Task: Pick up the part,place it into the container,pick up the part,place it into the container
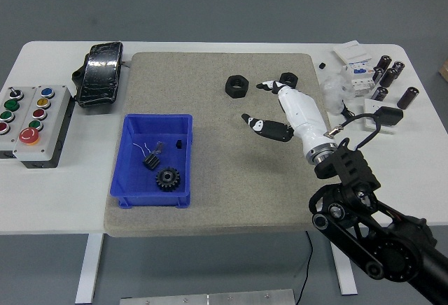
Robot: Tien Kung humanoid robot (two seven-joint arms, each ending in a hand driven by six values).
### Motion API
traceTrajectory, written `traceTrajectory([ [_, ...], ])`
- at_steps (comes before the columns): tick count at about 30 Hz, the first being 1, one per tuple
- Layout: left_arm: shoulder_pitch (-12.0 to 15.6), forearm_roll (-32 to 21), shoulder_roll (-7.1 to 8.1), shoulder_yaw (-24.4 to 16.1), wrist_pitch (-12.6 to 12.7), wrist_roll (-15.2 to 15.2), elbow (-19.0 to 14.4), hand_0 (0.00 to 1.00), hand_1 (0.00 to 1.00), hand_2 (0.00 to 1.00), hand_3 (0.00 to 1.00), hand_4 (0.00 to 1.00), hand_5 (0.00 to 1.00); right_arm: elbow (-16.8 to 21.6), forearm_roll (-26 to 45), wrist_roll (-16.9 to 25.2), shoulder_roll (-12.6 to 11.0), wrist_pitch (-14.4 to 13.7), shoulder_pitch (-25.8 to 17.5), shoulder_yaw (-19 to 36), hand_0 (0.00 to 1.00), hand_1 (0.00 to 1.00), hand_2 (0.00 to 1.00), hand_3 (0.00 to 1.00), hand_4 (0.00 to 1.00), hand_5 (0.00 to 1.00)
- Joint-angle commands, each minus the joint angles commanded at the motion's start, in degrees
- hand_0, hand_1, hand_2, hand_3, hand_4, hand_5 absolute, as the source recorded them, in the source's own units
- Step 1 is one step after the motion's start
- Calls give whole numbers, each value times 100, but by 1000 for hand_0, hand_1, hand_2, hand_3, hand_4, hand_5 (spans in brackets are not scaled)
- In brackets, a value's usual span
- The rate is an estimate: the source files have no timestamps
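A black gear [167, 178] lies in the blue bin [130, 152] on the grey mat, beside a small finned black part [152, 158] and a tiny black piece [179, 143]. Two black hex nuts lie at the back of the mat, a larger one [236, 86] and a smaller one [288, 80]. My right hand [266, 105], white with black fingertips, is open and empty above the mat, its fingers reaching close to the smaller nut. The left arm is out of view.
A button box [33, 115] and a black pedal [100, 73] stand at the left. Black cylinders [390, 77], a white breaker [354, 64], a plastic bag [335, 89] and a black adapter on a card [387, 117] lie at the right.
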Motion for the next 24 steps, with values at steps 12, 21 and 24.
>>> traceTrajectory([
  [12, 31, 0, 62, -55, 11, -60, 0, 644, 546, 552, 619, 670, 358, 16, -184, 868, 97, -972, -1178, 1160, 701, 750, 762, 726, 810, 402],
  [21, 68, 0, 45, -89, 8, -61, 0, 644, 546, 552, 619, 670, 355, 491, 59, 985, 143, -840, -1204, 1423, 725, 782, 760, 682, 813, 416],
  [24, 73, 0, 34, -77, 5, -53, 0, 644, 546, 552, 619, 669, 352, 472, -109, 612, 115, -551, -1167, 1648, 751, 817, 777, 708, 814, 388],
])
